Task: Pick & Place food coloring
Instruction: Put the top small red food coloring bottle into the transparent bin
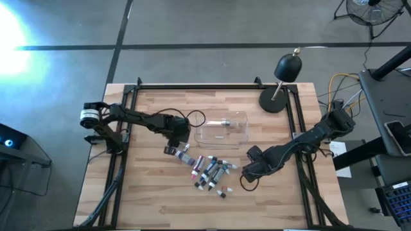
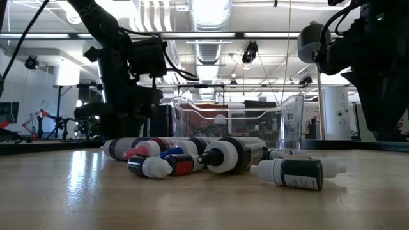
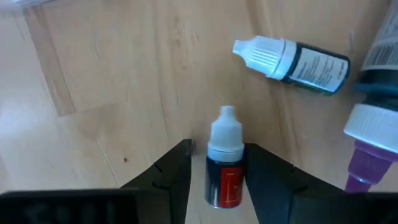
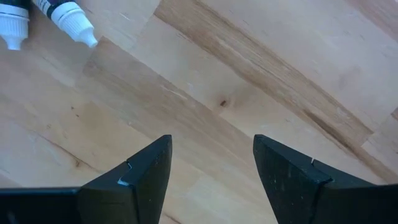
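Wooden table (image 1: pixel 154 199) carries scattered food coloring (image 1: pixel 210 171) beside clear tray (image 1: pixel 239 133).

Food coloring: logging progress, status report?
Left gripper part open around red-label bottle. Right gripper open, empty. One bottle in tray. Nothing blocking.
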Action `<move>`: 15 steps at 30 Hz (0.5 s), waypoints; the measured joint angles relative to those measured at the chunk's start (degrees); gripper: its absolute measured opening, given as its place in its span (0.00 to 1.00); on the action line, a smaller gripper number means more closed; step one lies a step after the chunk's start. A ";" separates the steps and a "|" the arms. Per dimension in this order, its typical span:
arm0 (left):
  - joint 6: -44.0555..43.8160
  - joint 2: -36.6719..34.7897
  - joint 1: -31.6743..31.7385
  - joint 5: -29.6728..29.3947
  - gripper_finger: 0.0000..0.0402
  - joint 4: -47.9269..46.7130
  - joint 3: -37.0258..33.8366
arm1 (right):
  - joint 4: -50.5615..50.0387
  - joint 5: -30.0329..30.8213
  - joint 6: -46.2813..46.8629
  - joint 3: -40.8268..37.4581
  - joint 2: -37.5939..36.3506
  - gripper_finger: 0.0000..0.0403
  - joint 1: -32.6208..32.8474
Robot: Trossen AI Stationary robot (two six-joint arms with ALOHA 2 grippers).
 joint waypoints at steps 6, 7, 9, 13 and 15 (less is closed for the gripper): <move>-1.98 0.70 0.02 -0.14 0.25 0.42 0.01 | 0.01 0.00 0.15 0.00 0.00 0.54 0.00; -2.22 0.70 0.02 -0.29 0.23 0.50 0.01 | 0.00 -0.02 0.54 0.00 0.00 0.54 0.00; -2.80 0.70 0.02 -0.89 0.18 0.69 -0.01 | 0.00 0.10 1.99 0.00 0.00 0.54 0.00; -4.04 0.64 -0.13 -3.23 0.08 -0.50 0.81 | -0.07 4.81 6.36 0.00 -0.17 0.54 0.61; -8.20 0.17 0.00 -3.63 0.06 -1.66 1.83 | -0.19 8.30 9.26 0.00 -0.56 0.54 1.26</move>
